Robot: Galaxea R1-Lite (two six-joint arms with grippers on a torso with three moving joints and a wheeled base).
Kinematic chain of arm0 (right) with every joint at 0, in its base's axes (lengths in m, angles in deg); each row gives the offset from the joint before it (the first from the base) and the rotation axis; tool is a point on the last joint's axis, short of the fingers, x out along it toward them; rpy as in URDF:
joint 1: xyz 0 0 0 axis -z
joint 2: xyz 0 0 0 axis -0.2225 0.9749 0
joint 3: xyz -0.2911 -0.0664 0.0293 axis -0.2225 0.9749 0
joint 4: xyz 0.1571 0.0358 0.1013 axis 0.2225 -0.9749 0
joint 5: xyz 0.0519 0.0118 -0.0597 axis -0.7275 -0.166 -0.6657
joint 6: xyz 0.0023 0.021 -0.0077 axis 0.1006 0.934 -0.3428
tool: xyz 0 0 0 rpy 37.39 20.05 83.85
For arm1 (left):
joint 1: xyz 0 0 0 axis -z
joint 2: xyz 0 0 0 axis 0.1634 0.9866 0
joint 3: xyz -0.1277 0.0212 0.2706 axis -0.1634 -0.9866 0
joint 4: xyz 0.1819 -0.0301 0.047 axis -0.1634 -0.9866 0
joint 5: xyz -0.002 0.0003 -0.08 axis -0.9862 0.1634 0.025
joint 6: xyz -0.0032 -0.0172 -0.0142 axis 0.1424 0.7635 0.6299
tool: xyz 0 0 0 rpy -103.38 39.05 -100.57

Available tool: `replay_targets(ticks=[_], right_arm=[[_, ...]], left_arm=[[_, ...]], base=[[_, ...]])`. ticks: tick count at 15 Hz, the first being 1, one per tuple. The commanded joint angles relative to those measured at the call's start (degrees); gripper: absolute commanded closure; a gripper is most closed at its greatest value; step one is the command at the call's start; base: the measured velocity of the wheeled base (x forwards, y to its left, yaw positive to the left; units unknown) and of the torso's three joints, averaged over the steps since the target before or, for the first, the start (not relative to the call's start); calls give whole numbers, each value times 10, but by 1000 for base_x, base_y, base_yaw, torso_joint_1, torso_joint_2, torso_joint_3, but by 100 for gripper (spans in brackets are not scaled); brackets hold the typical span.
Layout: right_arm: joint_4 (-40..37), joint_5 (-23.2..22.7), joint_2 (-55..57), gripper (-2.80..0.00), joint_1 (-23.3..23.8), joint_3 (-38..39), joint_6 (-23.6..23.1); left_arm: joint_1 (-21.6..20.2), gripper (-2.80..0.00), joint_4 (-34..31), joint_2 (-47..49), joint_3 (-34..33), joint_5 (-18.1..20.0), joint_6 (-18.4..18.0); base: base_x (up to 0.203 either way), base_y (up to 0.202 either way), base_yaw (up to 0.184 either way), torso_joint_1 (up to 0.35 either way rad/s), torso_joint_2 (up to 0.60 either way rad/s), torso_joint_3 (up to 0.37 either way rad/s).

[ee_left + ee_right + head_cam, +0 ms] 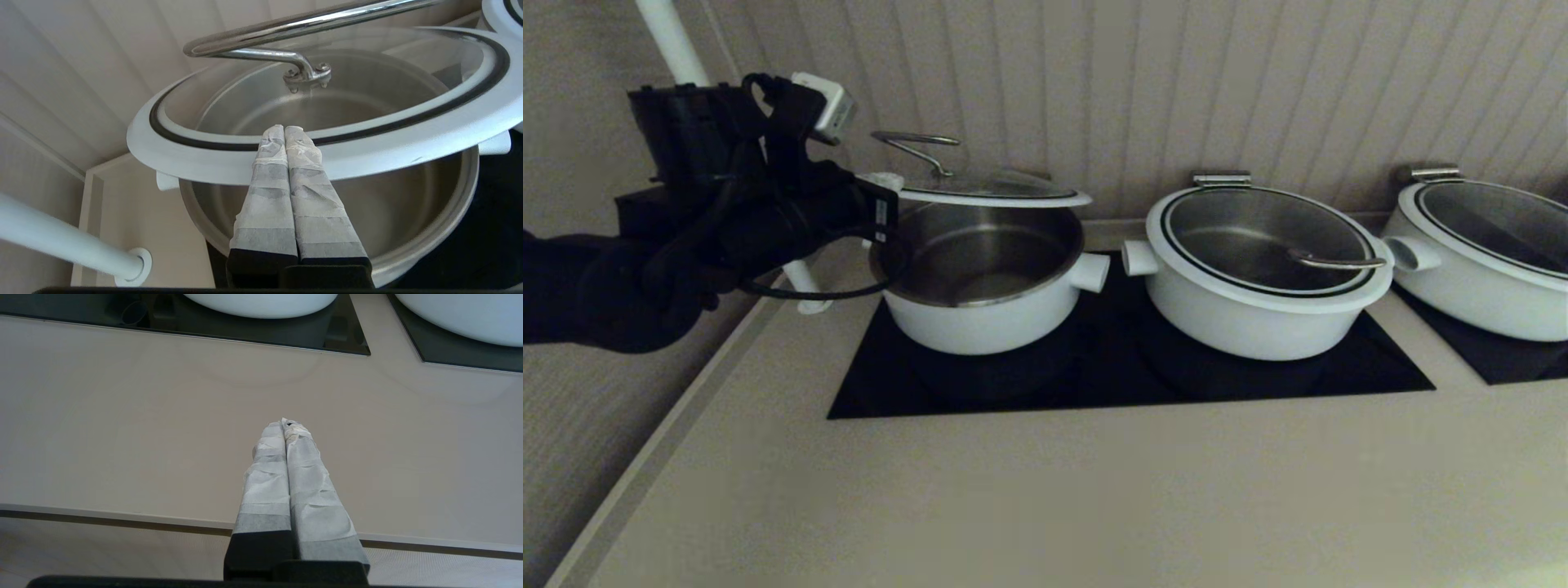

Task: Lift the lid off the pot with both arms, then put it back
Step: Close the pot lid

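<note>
The left arm is reaching in from the left, its end effector (284, 130) raised with the two white-wrapped fingers (269, 192) pressing flat together. The right end effector (284, 424) is hanging with its fingers (310, 490) likewise closed together, gripping nothing.

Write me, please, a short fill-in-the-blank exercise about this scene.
1. The lid is raised ___ the pot.
2. The left gripper, shut, is at the ___'s white ring.
3. The right gripper, shut, hangs over the bare ___.
4. The head view shows ___ white pots.

Missing words: above; lid; counter; three
</note>
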Motion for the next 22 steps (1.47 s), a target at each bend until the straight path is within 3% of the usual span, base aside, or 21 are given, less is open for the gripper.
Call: replay_targets(ticks=[1, 7, 22], right_arm=[[0, 0, 1, 0, 0, 0, -1], [0, 0, 0, 0, 0, 0, -1], [0, 0, 1, 0, 0, 0, -1]], left_arm=[[1, 0, 4, -6, -14, 0, -1], [1, 0, 97, -2, -93, 0, -4], [1, 0, 144, 11, -175, 0, 1]], base=[[0, 0, 0, 0, 0, 0], [0, 0, 0, 0, 0, 0], [0, 0, 0, 0, 0, 0]])
